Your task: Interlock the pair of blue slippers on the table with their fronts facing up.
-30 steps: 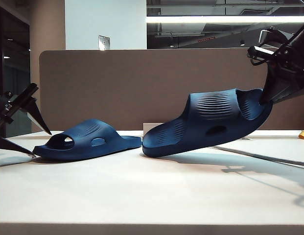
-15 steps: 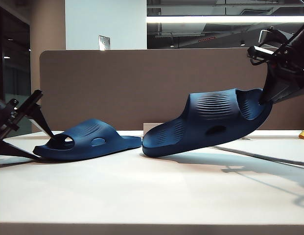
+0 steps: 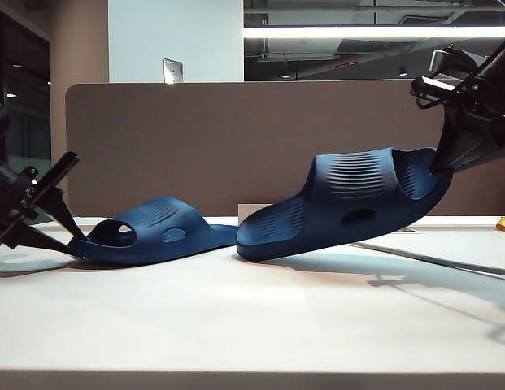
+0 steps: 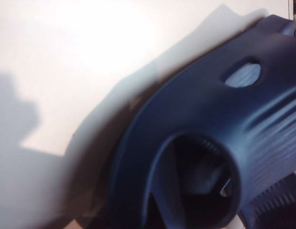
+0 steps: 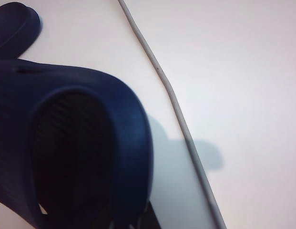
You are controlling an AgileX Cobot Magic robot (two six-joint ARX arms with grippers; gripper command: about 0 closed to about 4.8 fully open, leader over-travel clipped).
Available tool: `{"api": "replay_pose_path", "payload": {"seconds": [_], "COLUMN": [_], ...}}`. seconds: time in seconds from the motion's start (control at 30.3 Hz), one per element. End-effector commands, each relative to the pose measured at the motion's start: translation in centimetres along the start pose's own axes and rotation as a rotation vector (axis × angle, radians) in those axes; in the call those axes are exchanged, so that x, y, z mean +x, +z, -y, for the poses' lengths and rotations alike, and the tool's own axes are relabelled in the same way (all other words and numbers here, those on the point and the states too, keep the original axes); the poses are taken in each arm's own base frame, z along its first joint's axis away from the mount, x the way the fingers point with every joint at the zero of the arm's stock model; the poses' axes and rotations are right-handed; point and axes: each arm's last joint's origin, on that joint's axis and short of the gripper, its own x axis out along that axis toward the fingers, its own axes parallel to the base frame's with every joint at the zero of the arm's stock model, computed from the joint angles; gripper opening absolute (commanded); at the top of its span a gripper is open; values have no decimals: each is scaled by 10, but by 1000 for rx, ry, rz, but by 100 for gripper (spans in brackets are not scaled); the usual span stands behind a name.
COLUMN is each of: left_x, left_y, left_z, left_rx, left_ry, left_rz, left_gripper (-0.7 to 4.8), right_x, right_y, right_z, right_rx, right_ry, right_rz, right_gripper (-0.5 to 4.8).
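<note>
Left end effector (image 3: pixel 71 237), clamped on the toe of the slipper (image 3: pixel 150 234) lying at 9 o'clock on the bench (image 3: pixel 252 325), should lift it level toward the right end effector's (image 3: pixel 441 166) raised slipper (image 3: pixel 350 203), gripped by the toe at 3 o'clock.

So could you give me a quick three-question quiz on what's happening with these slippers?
1. True or false: the right slipper lies flat on the table.
2. Which gripper grips the left slipper at its end: left or right?
3. What runs across the table beneath the right slipper?

Key:
1. False: its toe end is lifted by the right gripper and only its heel touches.
2. Left.
3. A thin grey cable.
</note>
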Motion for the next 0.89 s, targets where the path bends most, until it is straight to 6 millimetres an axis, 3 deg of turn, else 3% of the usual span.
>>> {"api": "replay_pose_path", "payload": {"seconds": [0.03, 0.3, 0.56, 0.73, 0.89], "left_x": [-1, -20, -56, -61, -59], "left_y": [1, 13, 28, 22, 11], "left_z": [2, 3, -14, -26, -25], "left_rx": [51, 168, 233, 273, 349], "left_ry": [-19, -136, -195, -175, -247], "left_rz": [0, -1, 27, -38, -131], "left_gripper": [-6, -6, -6, -6, -6], "right_x": [-1, -4, -24, -38, -44], "right_y": [3, 4, 17, 32, 40], "right_z": [-1, 2, 26, 41, 44], "right_rx": [-4, 4, 65, 115, 117], "right_ry": [7, 93, 290, 415, 464], "right_rz": [24, 15, 46, 76, 81], "right_gripper": [-1, -1, -1, -1, -1]}}
